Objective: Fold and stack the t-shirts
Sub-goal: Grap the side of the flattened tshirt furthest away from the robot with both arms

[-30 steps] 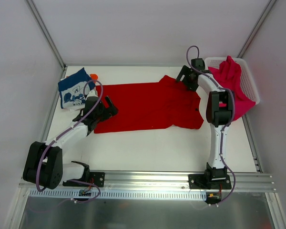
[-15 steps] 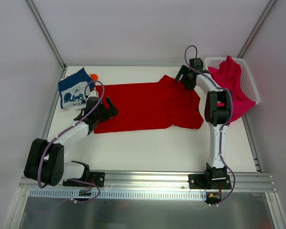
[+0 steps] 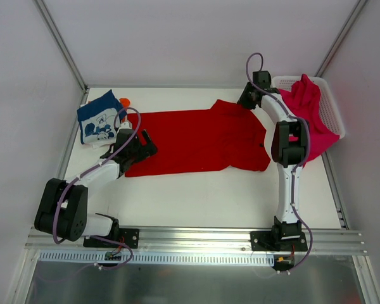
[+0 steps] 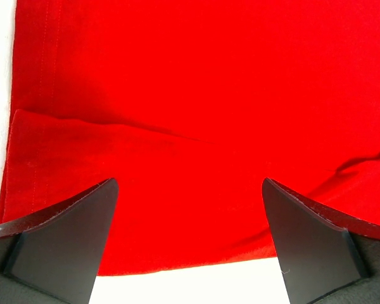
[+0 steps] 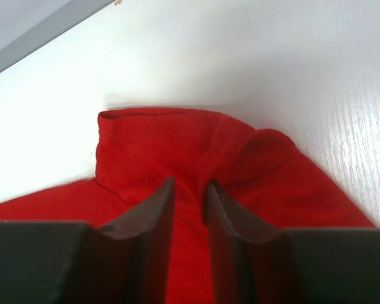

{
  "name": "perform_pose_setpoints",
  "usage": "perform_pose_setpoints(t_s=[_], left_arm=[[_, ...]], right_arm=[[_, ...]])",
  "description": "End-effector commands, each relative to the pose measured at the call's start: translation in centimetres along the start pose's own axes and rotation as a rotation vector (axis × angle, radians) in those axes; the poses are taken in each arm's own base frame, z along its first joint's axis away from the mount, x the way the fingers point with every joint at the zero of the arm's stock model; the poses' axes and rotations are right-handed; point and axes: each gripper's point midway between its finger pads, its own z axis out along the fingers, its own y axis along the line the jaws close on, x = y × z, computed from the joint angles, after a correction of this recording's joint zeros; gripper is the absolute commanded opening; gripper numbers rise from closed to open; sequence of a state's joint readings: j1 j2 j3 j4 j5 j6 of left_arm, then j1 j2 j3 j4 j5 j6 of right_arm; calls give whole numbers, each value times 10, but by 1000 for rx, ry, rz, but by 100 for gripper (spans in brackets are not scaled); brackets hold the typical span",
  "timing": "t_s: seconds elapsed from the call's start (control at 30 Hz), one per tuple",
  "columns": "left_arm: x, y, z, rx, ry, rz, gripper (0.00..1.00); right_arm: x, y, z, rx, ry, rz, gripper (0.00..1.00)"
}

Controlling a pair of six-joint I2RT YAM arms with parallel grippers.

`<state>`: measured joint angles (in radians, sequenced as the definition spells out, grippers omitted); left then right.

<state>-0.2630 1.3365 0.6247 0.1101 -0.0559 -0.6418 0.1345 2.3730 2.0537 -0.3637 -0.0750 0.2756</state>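
Now the right claw (image 5: pixel 190 185) has narrowed onto the sleeve of the red shirt (image 3: pixel 196 140); the left claw (image 4: pixel 189 183) hangs wide over its hem, so folding can likely begin.

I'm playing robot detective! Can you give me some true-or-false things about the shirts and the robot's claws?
1. The red t-shirt lies spread out on the table. True.
2. The pink t-shirt lies folded on the table. False: it sits bunched in the white basket.
3. The left gripper is wide open over the red t-shirt. True.
4. The right gripper holds the basket. False: it pinches the red t-shirt's far edge.
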Motion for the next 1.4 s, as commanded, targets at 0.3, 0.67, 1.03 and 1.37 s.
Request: perform_pose_setpoints(t_s=[0.3,0.67,1.03,1.37], left_arm=[[-1,-5,3,21,-12,32,99],[-1,-2,2,11,-21,23,99],[-1,-3,-3,21,-31,9,99],[-71,-11,-4,-45,-210,90,99]], right_arm=[[1,6,5,-14,7,-15,0],[-6,13,-15,-54,-8,-58,0],[-7,39,-85,-169,9,-208,0],[-3,36,-105,-126,28,-285,0]])
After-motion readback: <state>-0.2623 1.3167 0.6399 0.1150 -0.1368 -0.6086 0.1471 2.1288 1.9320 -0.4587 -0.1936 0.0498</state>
